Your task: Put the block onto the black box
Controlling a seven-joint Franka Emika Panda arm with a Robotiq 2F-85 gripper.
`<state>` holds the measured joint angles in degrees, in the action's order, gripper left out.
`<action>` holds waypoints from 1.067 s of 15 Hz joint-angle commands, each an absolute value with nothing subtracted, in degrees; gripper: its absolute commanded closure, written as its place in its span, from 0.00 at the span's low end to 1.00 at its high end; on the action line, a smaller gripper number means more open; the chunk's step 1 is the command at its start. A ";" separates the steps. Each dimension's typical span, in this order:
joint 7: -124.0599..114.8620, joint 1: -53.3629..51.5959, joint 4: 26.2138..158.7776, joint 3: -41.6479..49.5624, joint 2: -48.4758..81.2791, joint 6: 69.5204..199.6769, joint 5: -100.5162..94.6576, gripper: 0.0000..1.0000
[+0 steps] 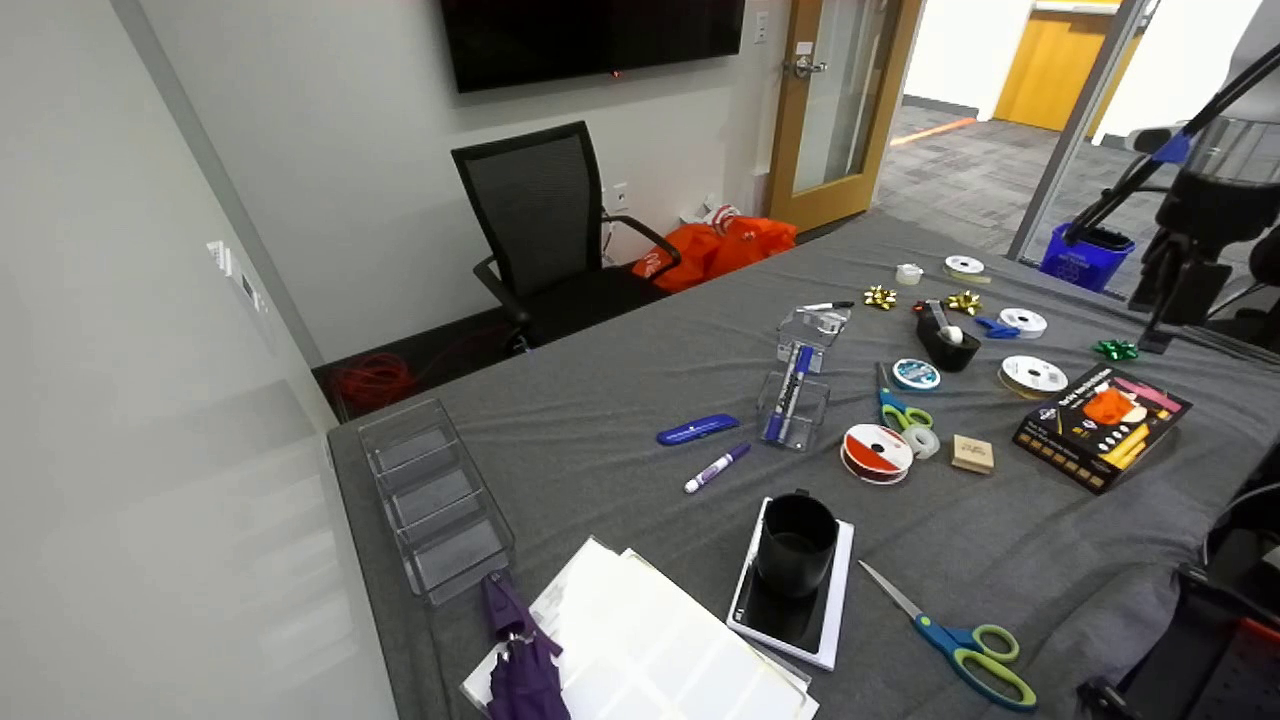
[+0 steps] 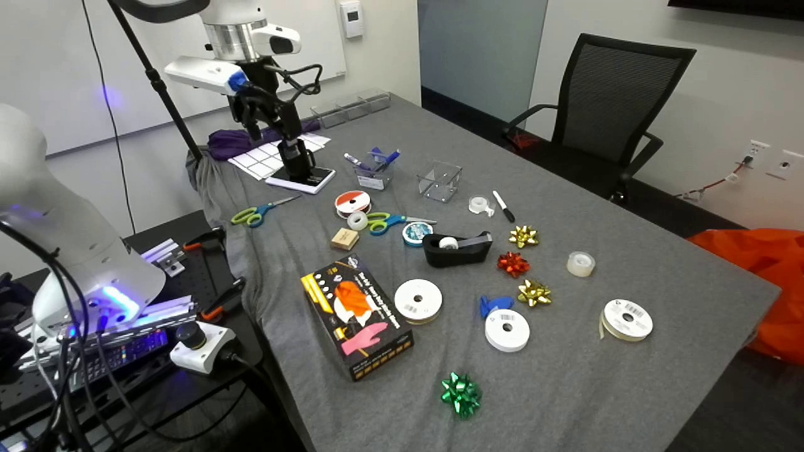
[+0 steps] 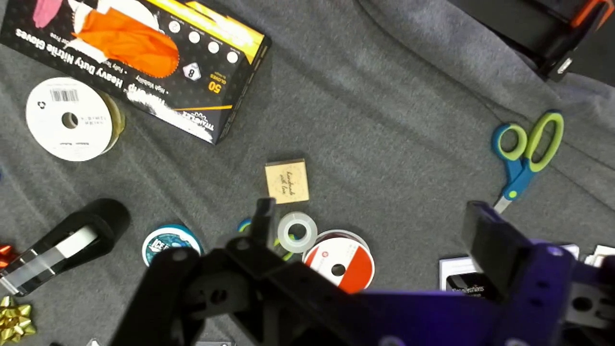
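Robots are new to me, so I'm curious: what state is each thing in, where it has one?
Gripper: open, holding nothing
Wooden block: flat, lettering up
Glove box: lying flat
Black mug: upright
Scissors nearest the mug: closed
Other scissors: closed
Wall screen: dark
Base light: lit

All 3 views are bright; in the wrist view, glare whitens part of a black rectangular cardboard glove box [image 3: 144, 62], the black 2-fingered gripper [image 3: 372, 211] blurred below it.

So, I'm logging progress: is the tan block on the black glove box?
No, the wrist view shows the tan block lying on the gray cloth, apart from the black glove box.
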<state>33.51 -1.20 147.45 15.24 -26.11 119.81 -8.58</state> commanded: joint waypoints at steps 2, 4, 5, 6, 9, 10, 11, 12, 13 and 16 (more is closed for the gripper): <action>34.11 0.10 147.21 13.97 -25.87 119.75 -7.95 0.00; 33.98 0.12 147.67 13.98 -24.86 121.27 -8.14 0.00; 34.47 -0.02 148.07 14.23 -22.90 123.22 -8.44 0.00; 34.61 -0.01 148.19 14.26 -21.31 124.26 -8.84 0.00; 34.74 -0.65 148.02 14.70 -14.70 131.11 -6.32 0.00; 35.16 -0.76 147.83 14.69 -12.64 133.43 -5.26 0.00; 36.24 -0.84 147.43 14.66 -10.22 135.82 -4.24 0.00; 37.73 -0.84 147.05 14.56 -7.69 138.21 -2.98 0.00; 39.63 -0.73 146.58 14.39 -5.33 140.06 -1.87 0.00; 44.55 0.44 145.23 13.25 0.97 145.33 1.34 0.00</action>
